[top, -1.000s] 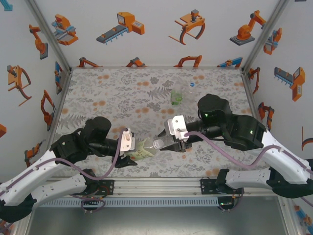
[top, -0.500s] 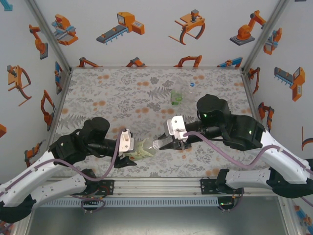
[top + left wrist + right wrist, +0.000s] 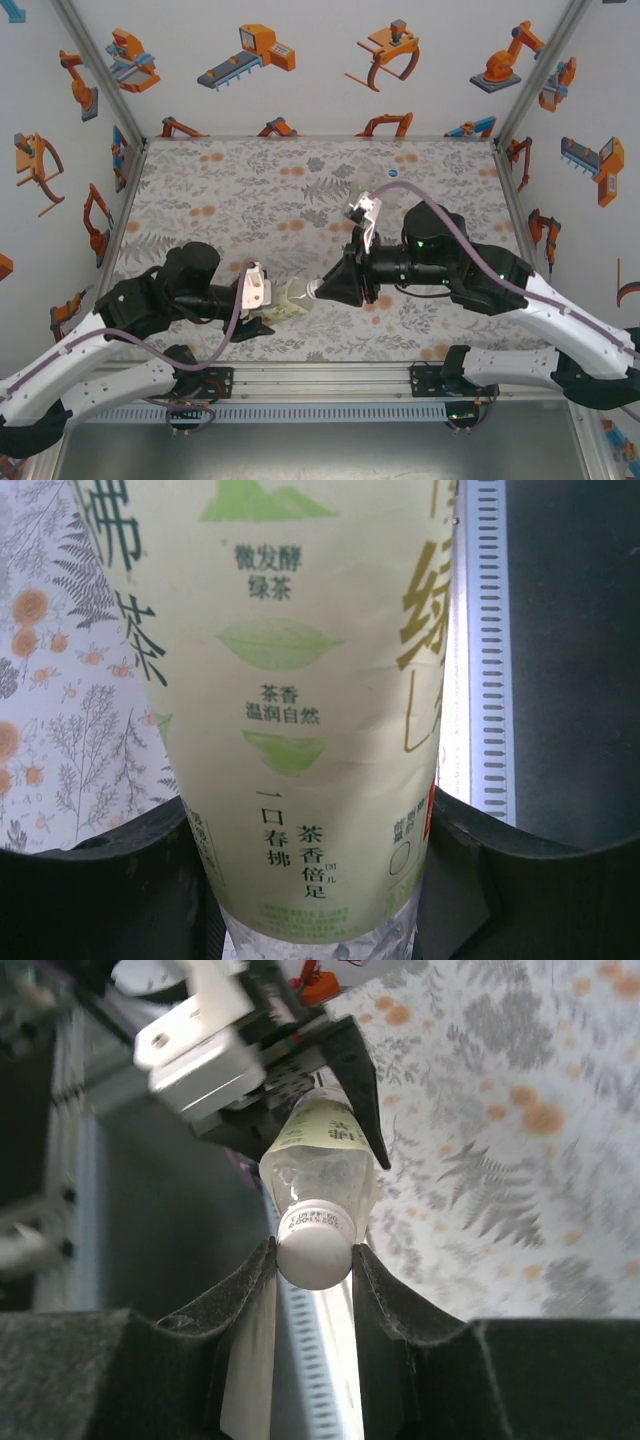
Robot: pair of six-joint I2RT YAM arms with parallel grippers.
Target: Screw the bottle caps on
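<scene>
A: Where's the bottle [image 3: 293, 300]?
B: Lower centre, top view: left gripper [image 3: 268, 303] is squeezing its body, right gripper [image 3: 322, 288] is pinching the white cap [image 3: 314, 1252].
A: Handling?
B: Likely light, thin-walled, slippery; I'm favouring the stiff cap and firm base.

Here's the tabletop [image 3: 220, 190], printed all over with grey ferns and orange blossoms, and a metal rail [image 3: 330, 375] runs along its near edge. Towards the far side a small greenish bottle [image 3: 356, 190] stands on the print, only partly visible from above.
</scene>
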